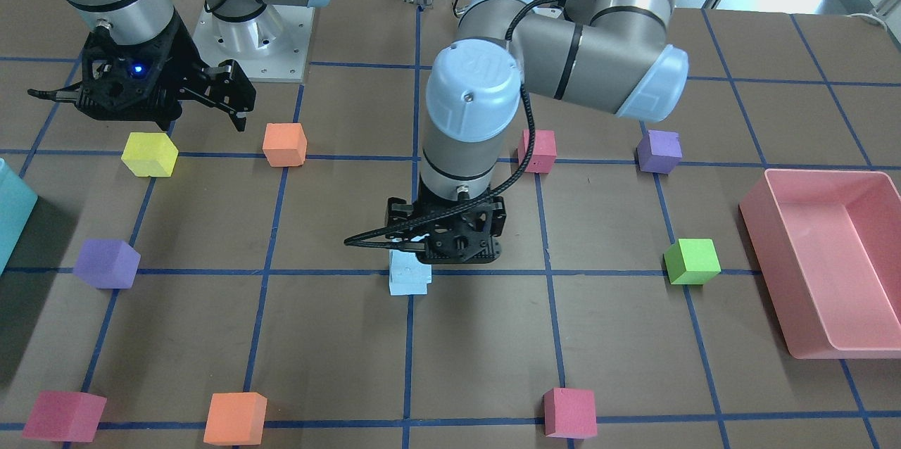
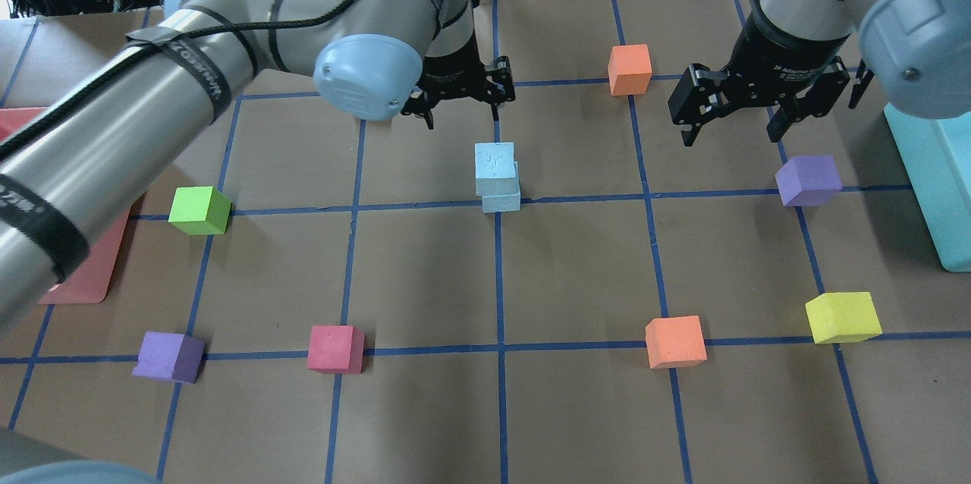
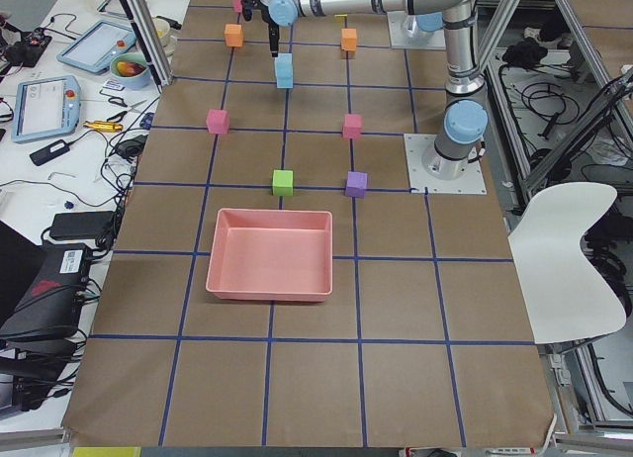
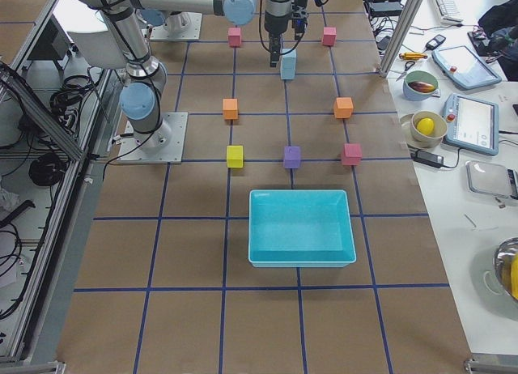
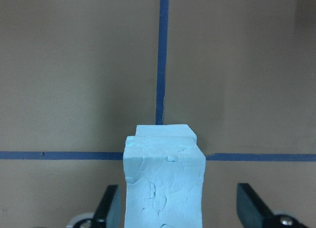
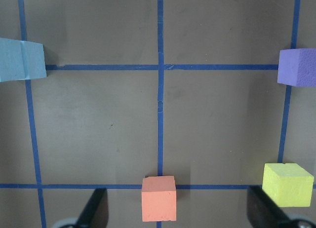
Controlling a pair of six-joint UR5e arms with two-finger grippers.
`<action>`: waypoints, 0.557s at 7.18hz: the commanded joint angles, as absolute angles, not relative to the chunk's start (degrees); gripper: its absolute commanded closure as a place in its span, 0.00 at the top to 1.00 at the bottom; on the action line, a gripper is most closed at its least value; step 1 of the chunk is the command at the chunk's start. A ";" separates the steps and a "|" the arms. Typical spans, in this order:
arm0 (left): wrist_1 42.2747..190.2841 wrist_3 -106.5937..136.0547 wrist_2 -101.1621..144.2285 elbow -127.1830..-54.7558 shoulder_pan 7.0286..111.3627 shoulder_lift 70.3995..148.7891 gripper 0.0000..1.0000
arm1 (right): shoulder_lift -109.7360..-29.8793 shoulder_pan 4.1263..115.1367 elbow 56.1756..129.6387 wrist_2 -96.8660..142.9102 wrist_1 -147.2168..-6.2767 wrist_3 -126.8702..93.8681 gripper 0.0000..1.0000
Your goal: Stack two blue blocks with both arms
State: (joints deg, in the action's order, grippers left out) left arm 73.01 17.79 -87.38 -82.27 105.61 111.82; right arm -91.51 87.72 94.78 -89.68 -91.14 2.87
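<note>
Two blue blocks (image 2: 497,173) sit stacked below the spread left fingers (image 5: 109,208).

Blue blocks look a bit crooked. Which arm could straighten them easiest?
Probably the left. Its open left gripper hangs over the blue blocks, a finger on each side. The right gripper is farther off, near an orange cube.

The two blue blocks (image 4: 288,64) stood stacked at the far end, one arm (image 4: 178,0) of mine stretched across there. Nearer sat the teal bin (image 4: 301,259), with a yellow cube (image 4: 235,156), purple cube (image 4: 292,156) and pink cube (image 4: 351,154) just beyond.
</note>
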 commanded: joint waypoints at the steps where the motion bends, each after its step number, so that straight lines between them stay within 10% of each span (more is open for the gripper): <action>1: 79.16 2.99 -89.63 -82.53 97.87 105.76 0.96 | -91.58 87.63 94.75 -89.74 -91.23 2.81 1.00; 4: 87.09 -4.91 -90.52 -82.96 90.98 95.84 1.00 | -91.76 87.71 94.57 -89.65 -91.23 2.72 1.00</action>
State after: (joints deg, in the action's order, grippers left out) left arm 84.61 -2.29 -90.02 -82.60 92.87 99.94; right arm -91.71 87.65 94.64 -89.63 -91.23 2.76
